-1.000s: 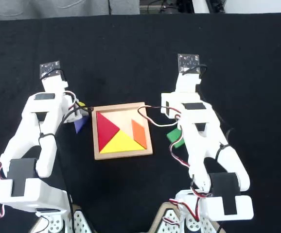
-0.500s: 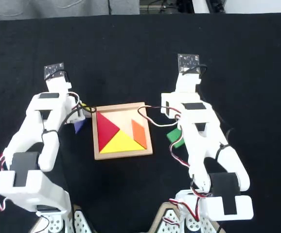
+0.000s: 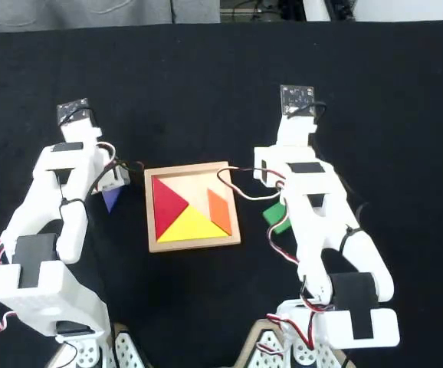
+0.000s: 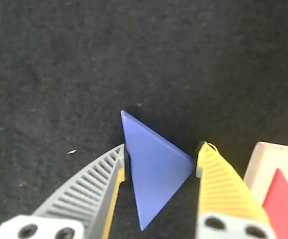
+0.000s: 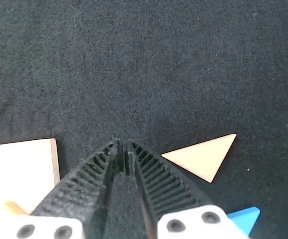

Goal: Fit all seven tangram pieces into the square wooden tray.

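Left hand (image 4: 162, 148) clamped on the blue triangle (image 4: 151, 169), just left of the wooden tray (image 3: 195, 244) at frame centre — red triangle (image 3: 168, 205), yellow triangle (image 3: 191, 226) and orange piece (image 3: 220, 211) lie inside. Right hand (image 5: 124, 149) — fingers together over the bench (image 5: 134, 59).

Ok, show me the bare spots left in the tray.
Inside the tray, bare wood forms a wedge at the side away from the arms, bordered by the red triangle, the orange piece and the tip of the yellow triangle. The side nearer the arms is packed.
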Action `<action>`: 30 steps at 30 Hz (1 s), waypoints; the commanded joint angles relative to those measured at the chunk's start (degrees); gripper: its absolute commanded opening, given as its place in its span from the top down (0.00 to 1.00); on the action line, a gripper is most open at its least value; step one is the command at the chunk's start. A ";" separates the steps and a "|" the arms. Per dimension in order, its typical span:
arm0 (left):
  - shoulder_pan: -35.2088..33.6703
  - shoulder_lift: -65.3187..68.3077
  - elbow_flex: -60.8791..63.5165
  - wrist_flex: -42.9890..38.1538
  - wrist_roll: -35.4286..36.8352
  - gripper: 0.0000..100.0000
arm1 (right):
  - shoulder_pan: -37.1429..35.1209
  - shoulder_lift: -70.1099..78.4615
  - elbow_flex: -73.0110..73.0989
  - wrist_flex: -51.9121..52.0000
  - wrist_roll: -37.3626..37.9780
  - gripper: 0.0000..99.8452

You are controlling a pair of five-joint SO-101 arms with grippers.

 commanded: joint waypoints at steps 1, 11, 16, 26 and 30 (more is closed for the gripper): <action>-0.84 -0.26 -2.15 2.02 0.35 0.77 | 0.00 -2.68 -0.22 -0.79 0.35 0.99; -0.75 -0.26 -3.12 6.95 6.51 0.71 | 0.00 -2.68 -0.22 -0.79 0.35 0.99; -0.66 -0.26 -2.86 7.74 8.88 0.71 | 0.00 -2.68 -0.22 -0.79 0.35 0.99; -1.10 0.35 -3.38 4.66 13.36 0.71 | 0.00 -2.68 -0.22 -0.70 0.35 0.99; -0.92 0.35 -3.38 4.48 13.45 0.71 | 0.00 -2.68 -0.22 -0.70 0.35 0.99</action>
